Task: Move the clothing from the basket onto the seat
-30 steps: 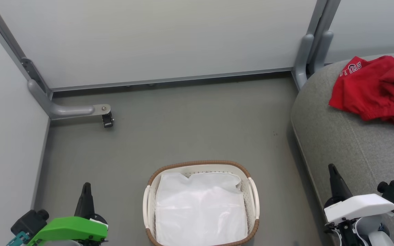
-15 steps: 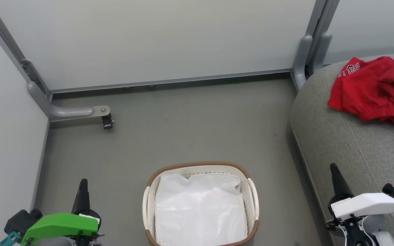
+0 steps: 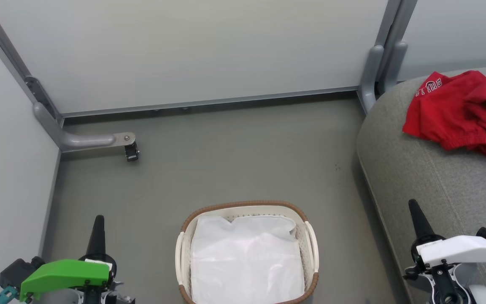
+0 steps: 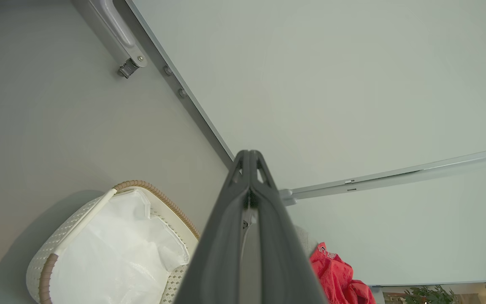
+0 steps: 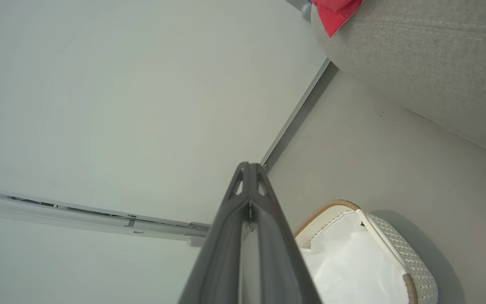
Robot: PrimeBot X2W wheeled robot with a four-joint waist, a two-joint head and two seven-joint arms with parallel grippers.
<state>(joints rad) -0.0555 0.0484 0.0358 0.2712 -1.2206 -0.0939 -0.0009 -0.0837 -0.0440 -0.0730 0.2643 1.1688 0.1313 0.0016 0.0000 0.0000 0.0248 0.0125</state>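
Observation:
The red clothing (image 3: 462, 112) lies crumpled on the grey seat (image 3: 420, 177) at the right, white letters showing at its far corner; it also shows in the left wrist view (image 4: 338, 278) and the right wrist view (image 5: 336, 10). The cream basket (image 3: 310, 240) with a brown rim stands on the floor at bottom centre, holding a white liner sheet (image 3: 247, 261). My left gripper (image 3: 98, 221) is shut and empty at the lower left, left of the basket. My right gripper (image 3: 414, 207) is shut and empty over the seat's front edge, well short of the clothing.
Pale partition walls stand behind and to the left, on grey metal legs (image 3: 82, 139) with a caster (image 3: 132, 152). Another grey post (image 3: 373, 76) stands by the seat's far corner. Grey floor (image 3: 226, 160) stretches between the walls, basket and seat.
Both grippers have risen a little, staying shut. The scene has shifted slightly in the head view. Clothing and basket lie as before.

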